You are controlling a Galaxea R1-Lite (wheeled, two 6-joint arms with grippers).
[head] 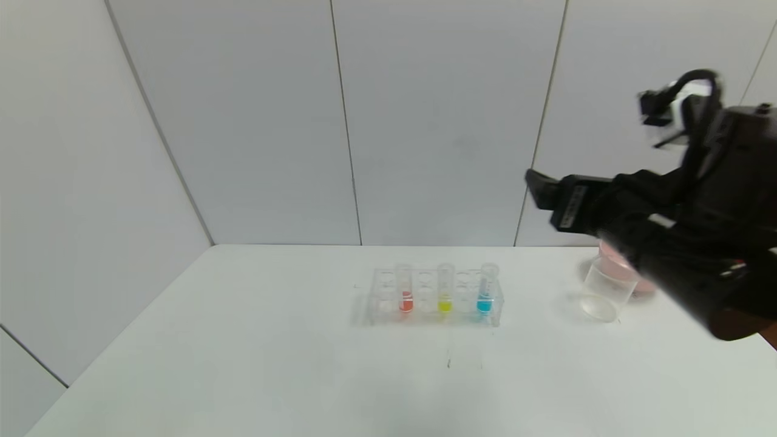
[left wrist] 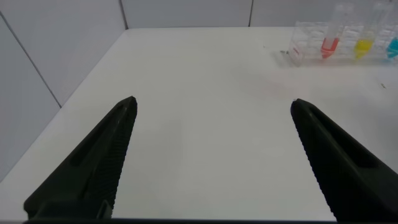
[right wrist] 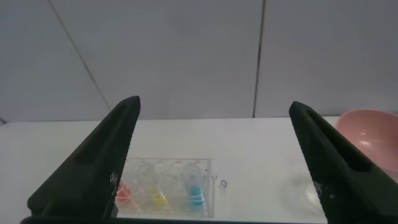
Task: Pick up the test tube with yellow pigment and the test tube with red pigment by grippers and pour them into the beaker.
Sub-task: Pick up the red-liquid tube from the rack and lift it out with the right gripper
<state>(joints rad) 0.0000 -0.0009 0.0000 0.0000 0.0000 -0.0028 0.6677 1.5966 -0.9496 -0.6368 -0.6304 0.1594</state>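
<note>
Yellow test tube (head: pixel 445 290) seemingly upright in rack (head: pixel 434 297)

The white table (head: pixel 243 364) is bare in front of the tube rack (head: pixel 434 297) and to its left. On the right, the raised right gripper (head: pixel 537 185) hangs above the beaker (head: pixel 604 288) and pink bowl (right wrist: pixel 370 134). A gap separates rack and beaker.

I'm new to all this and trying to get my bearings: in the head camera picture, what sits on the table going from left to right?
Test tube with red pigment → test tube with yellow pigment → test tube with blue liquid, all standing in the clear tube rack → beaker.
</note>
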